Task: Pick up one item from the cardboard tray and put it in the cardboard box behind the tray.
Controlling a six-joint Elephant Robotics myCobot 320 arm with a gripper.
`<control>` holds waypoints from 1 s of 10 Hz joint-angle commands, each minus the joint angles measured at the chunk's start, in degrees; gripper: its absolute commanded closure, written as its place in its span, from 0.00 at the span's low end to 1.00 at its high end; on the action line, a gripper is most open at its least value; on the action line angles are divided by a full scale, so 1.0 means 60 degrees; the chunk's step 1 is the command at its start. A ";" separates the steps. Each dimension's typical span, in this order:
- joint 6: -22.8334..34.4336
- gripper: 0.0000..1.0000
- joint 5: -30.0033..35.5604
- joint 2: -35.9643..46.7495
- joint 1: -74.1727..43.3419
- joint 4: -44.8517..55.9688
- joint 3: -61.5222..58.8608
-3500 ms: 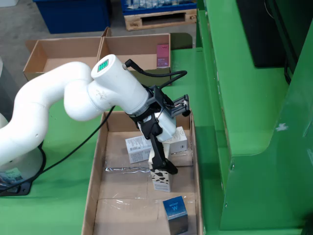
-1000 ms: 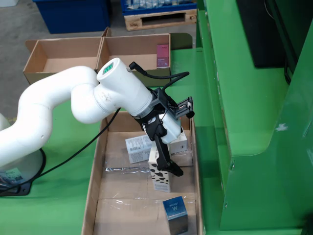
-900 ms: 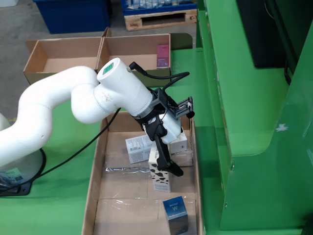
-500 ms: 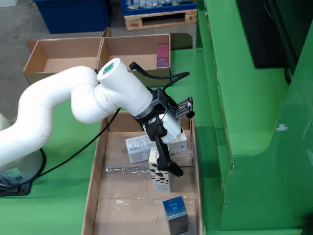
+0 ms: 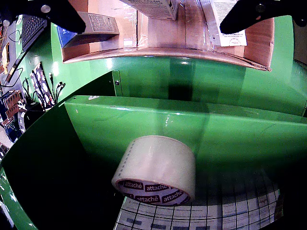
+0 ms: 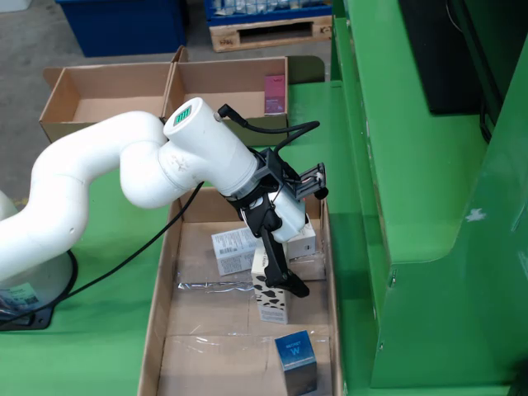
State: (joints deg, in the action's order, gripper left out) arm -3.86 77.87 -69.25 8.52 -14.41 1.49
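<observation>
In the view from the side, a long cardboard tray (image 6: 162,289) holds a cow-patterned carton (image 6: 272,304) standing upright, two white boxes (image 6: 233,250) (image 6: 304,239) and a blue cube (image 6: 295,355). My gripper (image 6: 277,285) reaches down at a tilt over the cow carton, one black finger (image 6: 290,285) lying against its top right side. In the view that rides on the gripper, the two black fingers (image 5: 62,12) sit far apart at the top corners. A carton's end (image 5: 156,7) shows between them, untouched. My gripper (image 5: 152,28) is open.
Two open cardboard boxes (image 6: 227,82) (image 6: 99,92) stand behind the tray; the right one holds a pink pack (image 6: 275,92). A tall green machine frame (image 6: 412,206) runs close along the tray's right side. A tape roll (image 5: 156,170) lies on its green shelf.
Since 3.5 s ago the arm has shifted a little to the right, bringing the gripper's finger toward the cow carton's right side. Over the last second nothing has visibly moved.
</observation>
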 commanded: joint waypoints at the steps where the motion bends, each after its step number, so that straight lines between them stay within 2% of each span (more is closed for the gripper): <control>1: -0.0026 0.00 -0.0072 0.0265 0.0052 -0.0120 -0.0249; 6: -0.0026 0.00 -0.0072 0.0265 0.0052 -0.0120 -0.0249; 7: 0.0140 0.00 -0.0733 0.0032 0.0138 -0.0799 -0.0248; 8: 0.0140 0.00 -0.0733 0.0032 0.0138 -0.0799 -0.0248; 9: 0.0158 0.00 -0.0067 0.0244 -0.0042 -0.0171 -0.0248; 10: 0.0158 0.00 -0.0067 0.0243 -0.0042 -0.0171 -0.0248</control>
State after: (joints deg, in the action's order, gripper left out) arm -3.33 74.09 -70.75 9.05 -18.36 1.49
